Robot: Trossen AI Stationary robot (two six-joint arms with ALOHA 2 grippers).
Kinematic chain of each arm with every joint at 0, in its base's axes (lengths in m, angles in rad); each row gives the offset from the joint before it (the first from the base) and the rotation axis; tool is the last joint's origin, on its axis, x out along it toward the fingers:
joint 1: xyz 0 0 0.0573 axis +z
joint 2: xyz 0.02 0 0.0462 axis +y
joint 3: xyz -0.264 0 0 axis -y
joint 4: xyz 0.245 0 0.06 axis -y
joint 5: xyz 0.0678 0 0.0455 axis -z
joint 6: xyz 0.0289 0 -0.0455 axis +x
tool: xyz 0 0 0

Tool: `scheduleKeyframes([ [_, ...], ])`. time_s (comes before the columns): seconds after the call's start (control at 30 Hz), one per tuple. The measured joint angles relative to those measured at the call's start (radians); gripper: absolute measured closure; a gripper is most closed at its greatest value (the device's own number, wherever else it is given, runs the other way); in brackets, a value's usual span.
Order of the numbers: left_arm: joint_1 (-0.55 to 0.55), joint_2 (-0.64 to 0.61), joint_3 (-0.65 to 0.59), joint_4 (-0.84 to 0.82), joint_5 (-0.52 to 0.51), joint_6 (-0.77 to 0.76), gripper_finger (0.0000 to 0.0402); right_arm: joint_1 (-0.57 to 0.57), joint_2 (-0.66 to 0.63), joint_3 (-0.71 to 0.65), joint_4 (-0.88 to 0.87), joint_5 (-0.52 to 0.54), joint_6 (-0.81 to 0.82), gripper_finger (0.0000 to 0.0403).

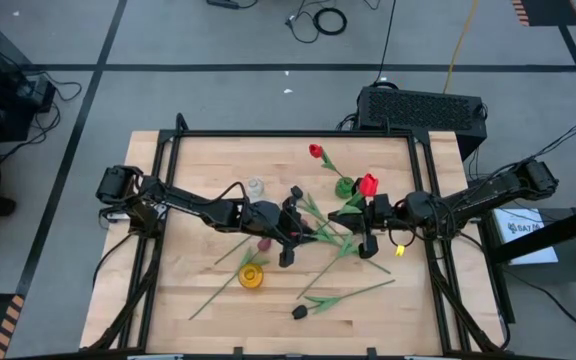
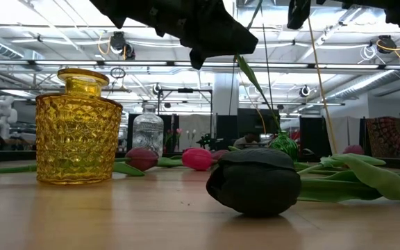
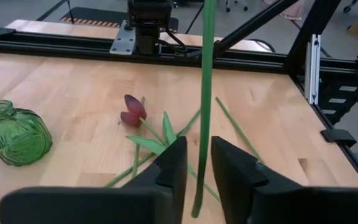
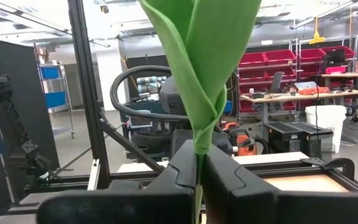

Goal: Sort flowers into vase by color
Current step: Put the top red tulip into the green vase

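A red tulip (image 1: 368,185) stands upright over the table's right half, with my right gripper (image 4: 199,152) shut on it. Its long green stem (image 3: 204,93) hangs down into the gap of my open left gripper (image 3: 199,142), with a little room on either side. On the table stand a yellow vase (image 1: 252,277), a clear vase (image 1: 256,187) and a green vase (image 1: 345,186). Lying flat on the table are another red tulip (image 1: 316,152), a maroon tulip (image 3: 132,111) and a near-black tulip (image 2: 254,180). My right gripper pinches the tulip between its two fingers where the folded green leaf wraps the stem (image 4: 199,144). The fingers come about level from the table's right and lie across the stem. The flower is upright and lifted clear, its lower stem end (image 3: 196,208) hanging free.
Stems and leaves of several loose tulips (image 1: 333,240) cross on the table between the two arms. A black metal frame (image 1: 298,133) runs round the table's edges, and a black box (image 1: 423,105) stands beyond the far edge. Bare wood (image 1: 208,160) lies at the far left.
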Motion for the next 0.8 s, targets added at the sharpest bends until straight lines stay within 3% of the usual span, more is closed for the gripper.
scheduleKeyframes([
  [0.3,0.000,0.000,0.000,-0.031,-0.017,-0.014,0.0246,0.000,-0.028,0.000,-0.022,0.000,-0.018,0.0403],
  [0.57,0.000,-0.001,0.000,-0.069,-0.025,-0.027,0.0196,-0.029,-0.237,0.000,-0.264,0.013,-0.022,0.0403],
  [0.8,0.009,-0.001,0.000,-0.094,-0.061,-0.026,0.0187,-0.065,-0.389,0.000,-0.572,0.194,-0.057,0.0403],
])
